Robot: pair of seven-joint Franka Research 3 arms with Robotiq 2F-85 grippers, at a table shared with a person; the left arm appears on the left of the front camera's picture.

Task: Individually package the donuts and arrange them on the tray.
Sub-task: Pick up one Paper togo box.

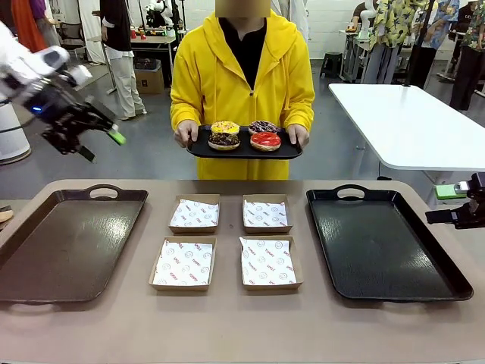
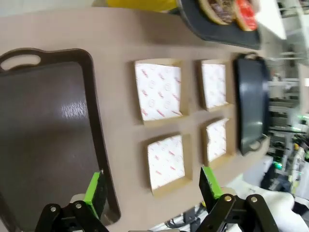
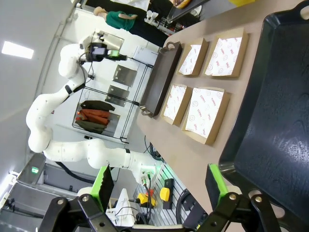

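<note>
Nearest me, on the tan tabletop (image 1: 242, 326), lie the near-left box (image 1: 183, 264) and the near-right box (image 1: 270, 262). They are two of four square brown cardboard boxes lined with white printed paper. The far-left box (image 1: 195, 214) and far-right box (image 1: 266, 214) sit just behind them. The print on the paper is too small for me to read.

Two large handled trays flank the boxes: a dark brown plastic tray (image 1: 68, 243) on the left and a black plastic tray (image 1: 379, 250) on the right.

Beyond the table's far edge, a person in a yellow hooded jacket (image 1: 242, 68) holds a small black serving tray (image 1: 244, 152) in both hands. It carries all four donuts:
- yellow-iced donut (image 1: 225, 127), far left
- dark purple donut (image 1: 263, 127), far right
- chocolate donut (image 1: 223, 140), near left
- glossy red donut (image 1: 266, 140), near right

My left gripper (image 1: 104, 146) hangs in the air over the far left, jaws wide, gripping nothing. My right gripper (image 1: 439, 205) hangs in the air at the right, beside the black plastic tray, jaws equally wide and holding nothing.
</note>
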